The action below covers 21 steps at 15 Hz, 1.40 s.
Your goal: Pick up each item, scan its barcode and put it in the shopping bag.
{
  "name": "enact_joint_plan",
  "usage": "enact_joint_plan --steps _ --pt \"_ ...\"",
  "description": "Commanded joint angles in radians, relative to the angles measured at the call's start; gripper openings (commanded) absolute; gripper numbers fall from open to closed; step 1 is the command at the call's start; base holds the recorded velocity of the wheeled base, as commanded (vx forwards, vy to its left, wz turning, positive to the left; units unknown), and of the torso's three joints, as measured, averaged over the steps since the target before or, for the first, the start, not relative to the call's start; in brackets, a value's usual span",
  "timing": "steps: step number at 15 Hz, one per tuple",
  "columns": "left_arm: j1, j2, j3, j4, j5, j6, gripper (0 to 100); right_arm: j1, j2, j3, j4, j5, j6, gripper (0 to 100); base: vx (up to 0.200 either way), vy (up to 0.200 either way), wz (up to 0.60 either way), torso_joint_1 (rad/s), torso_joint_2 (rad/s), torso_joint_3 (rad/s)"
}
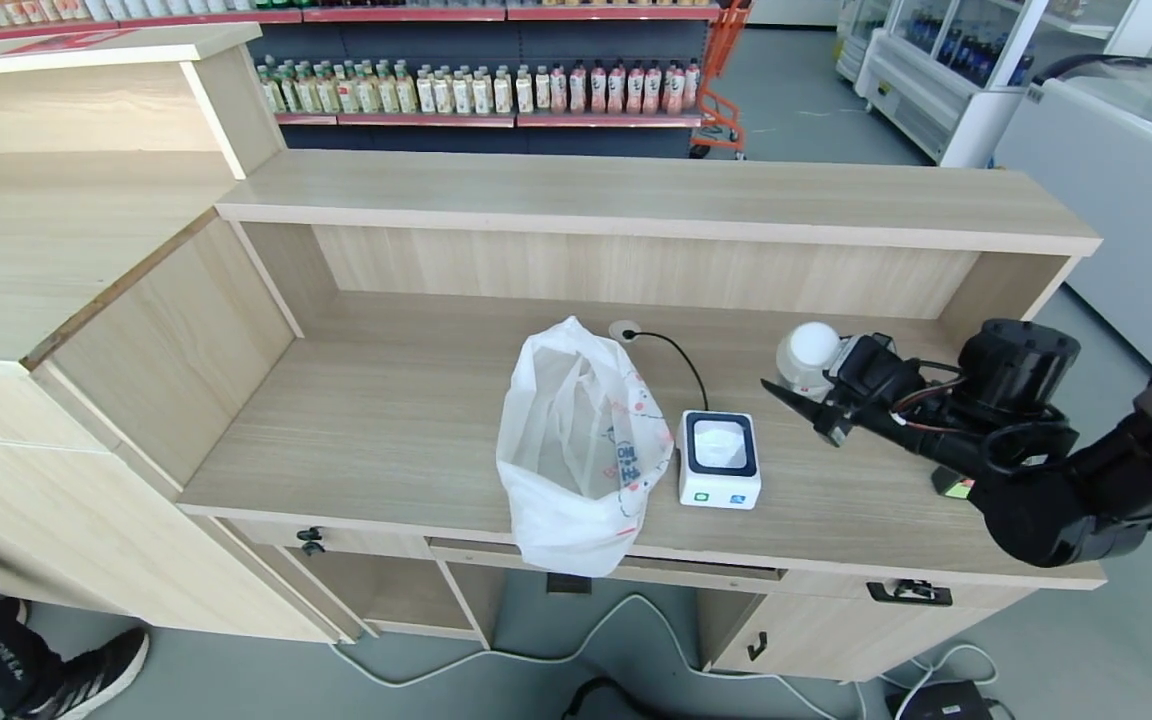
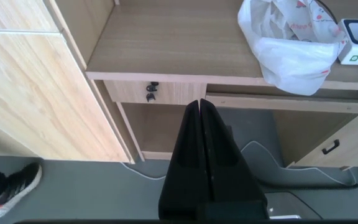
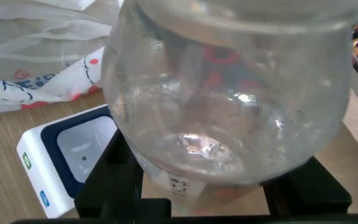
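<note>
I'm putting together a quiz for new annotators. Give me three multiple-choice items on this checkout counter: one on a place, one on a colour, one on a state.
1. Where does the scanner stand relative to the shopping bag?
A. inside it
B. beside it on the counter, at the robot's right
C. above it on the upper ledge

2. What colour is the scanner's cable?
A. red
B. black
C. white

3. The right gripper is:
A. open and empty
B. shut on the bag
C. shut on the clear bottle

Answers: 1 B, the head view shows them side by side; 2 B, a black cord runs back from the scanner; 3 C, its fingers clamp the bottle.
</note>
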<state>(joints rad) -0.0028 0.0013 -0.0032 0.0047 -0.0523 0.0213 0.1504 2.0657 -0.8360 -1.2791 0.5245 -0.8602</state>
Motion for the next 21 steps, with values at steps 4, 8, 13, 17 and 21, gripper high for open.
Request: enact_joint_plan --steps 4,8,13,17,21 --pt "0.000 0.000 0.000 0.000 0.000 0.000 0 0.026 0.123 -0.040 -0.083 0.042 0.000 0 0.000 0.000 0.00 0.000 0.00 0.000" --pt "0.000 0.000 0.000 0.000 0.000 0.000 0 0.046 0.188 -0.107 -0.103 0.052 -0.002 0 0.000 0.000 0.00 0.000 0.00 0.000" --pt "0.000 0.000 0.000 0.000 0.000 0.000 0 0.055 0.232 -0.118 -0.131 0.068 -0.005 0 0.000 0.000 0.00 0.000 0.00 0.000" --pt "0.000 0.000 0.000 0.000 0.000 0.000 0 0.066 0.267 -0.143 -0.151 0.106 -0.003 0 0.000 0.000 0.00 0.000 0.00 0.000" --pt "0.000 0.000 0.000 0.000 0.000 0.000 0 0.074 0.306 -0.193 -0.180 0.166 -0.003 0 0.000 0.000 0.00 0.000 0.00 0.000"
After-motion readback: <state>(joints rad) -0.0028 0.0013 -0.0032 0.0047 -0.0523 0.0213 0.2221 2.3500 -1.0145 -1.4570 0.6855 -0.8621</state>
